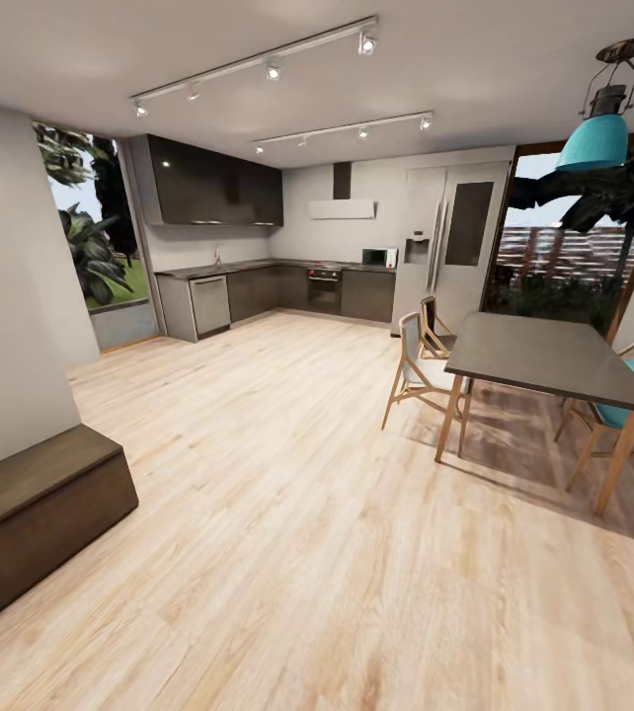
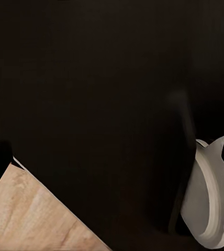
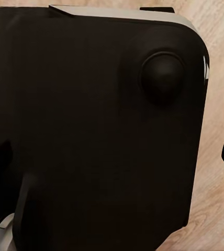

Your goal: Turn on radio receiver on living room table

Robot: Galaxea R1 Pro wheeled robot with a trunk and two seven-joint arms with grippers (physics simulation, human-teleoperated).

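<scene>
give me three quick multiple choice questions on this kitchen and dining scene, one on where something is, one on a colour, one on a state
1. Where is the microwave?
A. on the kitchen counter
B. on the dining table
C. on the floor

2. What colour is the pendant lamp?
A. white
B. teal
C. red

3. What is the dining table's state?
A. bare top
B. set with plates
C. tipped over

Answers:
1. A, it sits on the counter beside the refrigerator.
2. B, its shade is teal.
3. A, the dark top stands level with nothing on it.

Light wood floor (image 1: 287, 513) carries a dark-topped dining table (image 1: 544, 355), chairs (image 1: 418, 370) beside it, and a low dark bench (image 1: 31, 513).
</scene>
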